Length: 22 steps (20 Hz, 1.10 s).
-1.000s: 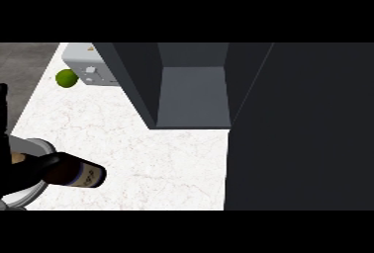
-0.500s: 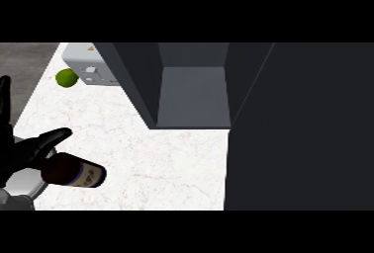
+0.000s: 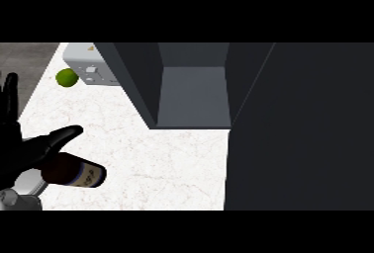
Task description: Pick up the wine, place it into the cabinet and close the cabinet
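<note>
Your left hand [image 3: 25,148] sits at the view's left edge, fingers spread upward, thumb stretched over the wine bottle [image 3: 73,171], which stands on the white marble counter [image 3: 161,163] just below it. The open dark cabinet [image 3: 194,89] stands well to its upper right. A lime [image 3: 67,77] rests above the hand.
</note>
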{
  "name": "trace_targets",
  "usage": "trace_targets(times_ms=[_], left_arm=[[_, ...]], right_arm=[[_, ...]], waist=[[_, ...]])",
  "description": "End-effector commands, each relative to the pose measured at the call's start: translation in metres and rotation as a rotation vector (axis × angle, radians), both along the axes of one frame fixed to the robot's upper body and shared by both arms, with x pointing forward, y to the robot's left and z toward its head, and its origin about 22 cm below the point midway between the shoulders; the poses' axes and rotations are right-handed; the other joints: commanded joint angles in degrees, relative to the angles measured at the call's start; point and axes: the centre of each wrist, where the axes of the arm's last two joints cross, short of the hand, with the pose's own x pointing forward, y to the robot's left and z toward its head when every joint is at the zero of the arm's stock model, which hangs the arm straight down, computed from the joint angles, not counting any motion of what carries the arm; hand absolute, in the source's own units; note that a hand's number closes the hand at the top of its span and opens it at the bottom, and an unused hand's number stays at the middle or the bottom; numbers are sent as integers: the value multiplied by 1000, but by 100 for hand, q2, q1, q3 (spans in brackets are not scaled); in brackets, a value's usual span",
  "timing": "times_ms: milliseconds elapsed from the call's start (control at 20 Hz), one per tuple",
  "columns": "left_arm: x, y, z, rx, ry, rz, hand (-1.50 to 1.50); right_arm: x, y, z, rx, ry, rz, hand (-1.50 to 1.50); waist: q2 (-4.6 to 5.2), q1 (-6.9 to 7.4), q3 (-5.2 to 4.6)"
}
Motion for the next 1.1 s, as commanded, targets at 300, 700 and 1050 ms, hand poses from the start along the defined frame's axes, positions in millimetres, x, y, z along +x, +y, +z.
trace_targets(times_ms=[300,700,1050], left_arm=[[0,2,16,18,11,51,-150],[-42,-3,-26,20,75,81,-150],[-49,26,-23,11,119,143,-150]], right_arm=[[1,19,-1,3,-1,22,-150],[-3,-3,11,-11,-11,-5,-150],[-6,3,8,3,-4,13,-150]], waist=[[2,1,0],[-1,21,-1],[-1,14,0]])
